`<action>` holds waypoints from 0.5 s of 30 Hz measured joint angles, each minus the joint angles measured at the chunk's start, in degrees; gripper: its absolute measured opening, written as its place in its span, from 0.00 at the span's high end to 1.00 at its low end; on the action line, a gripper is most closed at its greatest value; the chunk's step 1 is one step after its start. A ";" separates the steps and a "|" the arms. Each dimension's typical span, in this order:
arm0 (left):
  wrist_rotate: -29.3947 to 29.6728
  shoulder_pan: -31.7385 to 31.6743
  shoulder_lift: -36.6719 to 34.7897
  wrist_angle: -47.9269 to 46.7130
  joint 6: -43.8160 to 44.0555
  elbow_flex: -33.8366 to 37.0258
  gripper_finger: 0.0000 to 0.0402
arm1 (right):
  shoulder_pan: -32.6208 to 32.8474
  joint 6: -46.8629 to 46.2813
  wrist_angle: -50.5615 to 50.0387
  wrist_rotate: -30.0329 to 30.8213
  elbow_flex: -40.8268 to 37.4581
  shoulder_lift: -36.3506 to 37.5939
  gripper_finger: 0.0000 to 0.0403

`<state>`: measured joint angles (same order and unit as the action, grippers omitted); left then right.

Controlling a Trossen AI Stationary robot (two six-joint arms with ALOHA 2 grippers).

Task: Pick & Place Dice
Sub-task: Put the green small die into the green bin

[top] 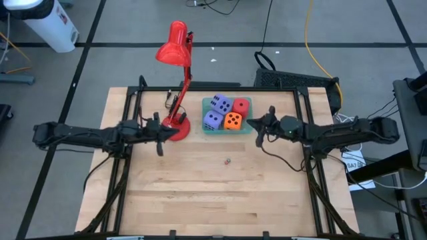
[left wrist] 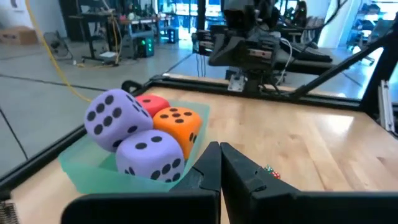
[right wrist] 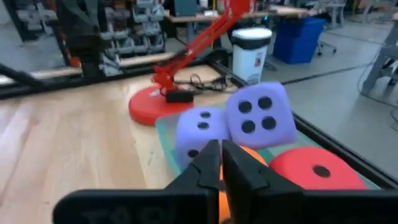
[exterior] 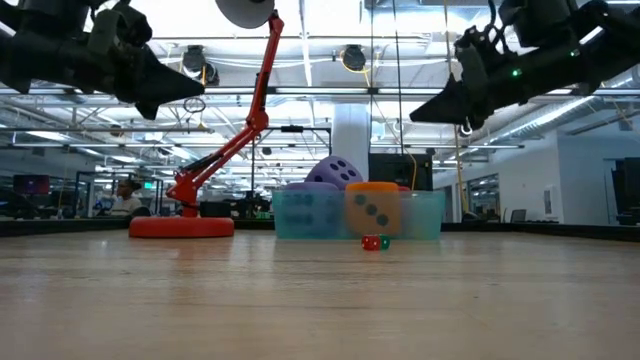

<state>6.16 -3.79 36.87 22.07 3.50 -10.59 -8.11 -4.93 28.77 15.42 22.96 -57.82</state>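
Four soft dice lie in a shallow green tray (top: 248, 127) at the table's far middle: two purple-blue (top: 221, 103) (top: 213, 120), one red (top: 241, 107), one orange (top: 233, 121). In the left wrist view one purple die (left wrist: 115, 118) sits tilted, higher than the other purple die (left wrist: 151, 155) and the orange die (left wrist: 179, 126). My left gripper (top: 163, 133) hovers shut and empty to the left of the tray, by the lamp base. My right gripper (top: 253, 124) hovers shut and empty just to the right of the tray. Both are above the table in the low view.
A red desk lamp stands left of the tray, its round base (top: 177, 128) on the table and its head (top: 172, 47) beyond the far edge. Two tiny red and green dice (top: 227, 161) lie on the bare wood nearer the front. A black frame rims the table.
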 joint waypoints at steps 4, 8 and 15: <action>0.32 -0.09 -3.10 -2.40 -0.27 0.00 1.00 | 2.20 -0.06 -3.47 5.11 1.29 1.43 0.97; 0.34 -0.09 -6.90 -5.85 -0.30 0.00 0.99 | 3.26 0.99 -9.45 5.29 1.86 5.04 0.99; 4.67 -0.13 -9.62 -8.95 0.21 0.00 0.99 | 8.15 0.82 -7.89 3.87 1.90 10.48 1.00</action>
<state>10.83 -3.92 27.24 13.11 3.71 -10.59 0.03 -4.11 20.88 19.29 24.86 -47.34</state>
